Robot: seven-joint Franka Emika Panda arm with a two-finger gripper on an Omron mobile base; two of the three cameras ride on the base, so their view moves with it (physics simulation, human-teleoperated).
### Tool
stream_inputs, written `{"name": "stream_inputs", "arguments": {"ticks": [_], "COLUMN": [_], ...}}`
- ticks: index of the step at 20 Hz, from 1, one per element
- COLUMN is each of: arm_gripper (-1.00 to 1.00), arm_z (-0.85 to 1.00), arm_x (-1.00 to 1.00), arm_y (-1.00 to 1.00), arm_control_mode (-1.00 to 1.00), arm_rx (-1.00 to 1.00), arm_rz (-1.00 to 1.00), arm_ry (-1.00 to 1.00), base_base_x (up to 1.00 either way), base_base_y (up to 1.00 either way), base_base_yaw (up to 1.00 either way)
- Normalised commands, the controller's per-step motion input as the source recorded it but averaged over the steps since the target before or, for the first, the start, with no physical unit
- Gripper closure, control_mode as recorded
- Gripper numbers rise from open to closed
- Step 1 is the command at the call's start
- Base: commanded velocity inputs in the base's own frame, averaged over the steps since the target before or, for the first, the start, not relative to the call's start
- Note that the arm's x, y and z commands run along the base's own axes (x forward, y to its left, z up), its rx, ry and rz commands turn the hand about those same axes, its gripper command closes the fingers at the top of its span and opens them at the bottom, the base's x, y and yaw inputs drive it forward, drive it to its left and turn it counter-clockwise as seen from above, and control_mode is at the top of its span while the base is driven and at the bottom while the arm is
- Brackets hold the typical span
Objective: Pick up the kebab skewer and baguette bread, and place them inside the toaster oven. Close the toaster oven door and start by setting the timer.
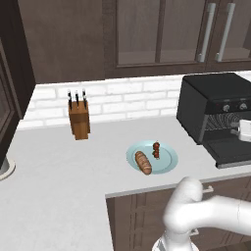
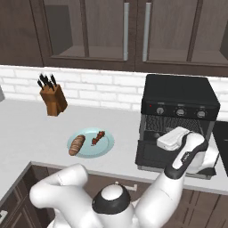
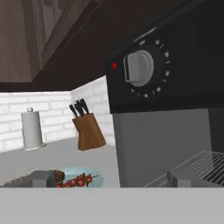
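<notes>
- On the pale plate [image 1: 169, 158] lie the baguette bread [image 1: 143, 163] and kebab skewer [image 1: 156, 149] — neither loaded yet.
- At the toaster oven [image 2: 180, 95], the toaster oven door [image 2: 149, 156] hangs open.
- By its mouth, the gripper [image 3: 112, 177] hangs wide and empty — closing and the timer remain.

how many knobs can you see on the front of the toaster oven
3, in a row along the control strip of the toaster oven: left knob, middle knob, right knob. The left base view's frame edge cuts the strip short.
</notes>
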Motion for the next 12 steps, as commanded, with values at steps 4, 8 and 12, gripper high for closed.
{"name": "stream_inputs", "arguments": {"ticks": [4,8,12], "arm_gripper": [-1.00,-1.00,-1.00], "arm_z": [-0.31,-0.11,0.00], "arm_x": [0.44,0.57,0.37], "arm_y": [-0.29,-0.17,-0.10], "arm_control_mode": [-1.00,-1.00,-1.00], "arm_rx": [-0.03,-0.01,0.00], "arm_rz": [-0.11,-0.14,-0.12], "arm_ry": [-0.02,0.00,0.00], "base_base_x": [0.00,0.00,0.00], "base_base_y": [0.00,0.00,0.00], "base_base_yaw": [0.00,0.00,0.00]}}
